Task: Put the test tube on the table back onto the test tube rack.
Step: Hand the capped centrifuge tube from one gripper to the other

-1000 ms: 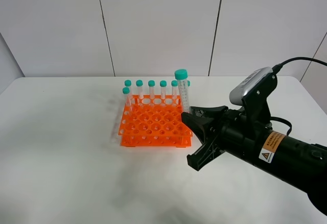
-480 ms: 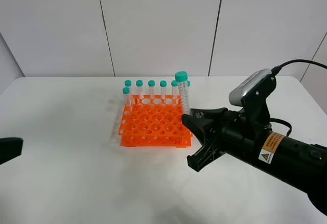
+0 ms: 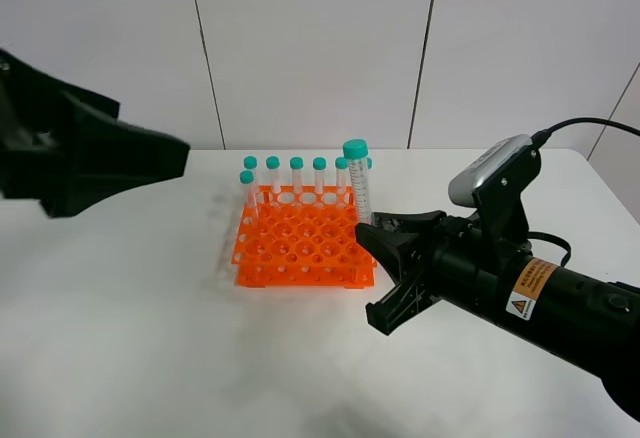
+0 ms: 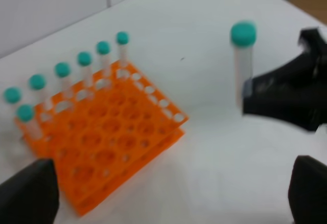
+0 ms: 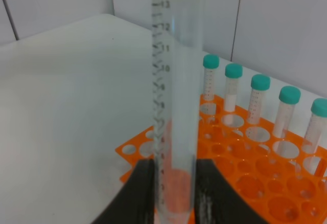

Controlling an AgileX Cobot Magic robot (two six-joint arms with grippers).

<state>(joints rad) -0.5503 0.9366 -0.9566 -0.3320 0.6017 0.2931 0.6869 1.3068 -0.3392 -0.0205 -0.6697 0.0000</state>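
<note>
My right gripper (image 3: 368, 226) is shut on the lower end of the test tube (image 3: 358, 186), a clear tube with a teal cap. It holds the tube upright just off the right front corner of the orange test tube rack (image 3: 300, 250). In the right wrist view the tube (image 5: 176, 96) stands clamped between both fingers (image 5: 140, 193), with the rack (image 5: 245, 178) behind. Several identical teal-capped tubes (image 3: 296, 178) stand in the rack's back row and left side. My left gripper (image 4: 168, 203) is open and empty, high above the table (image 3: 130, 298), looking down on the rack (image 4: 102, 142).
The left arm (image 3: 90, 163) fills the left of the exterior view as a big dark shape close to the camera. The right arm's black body (image 3: 530, 288) lies over the table's right front. A white panelled wall stands behind the table.
The left arm has swung up from the lower left edge into a large shape at the upper left. The right gripper and the tube have barely moved.
</note>
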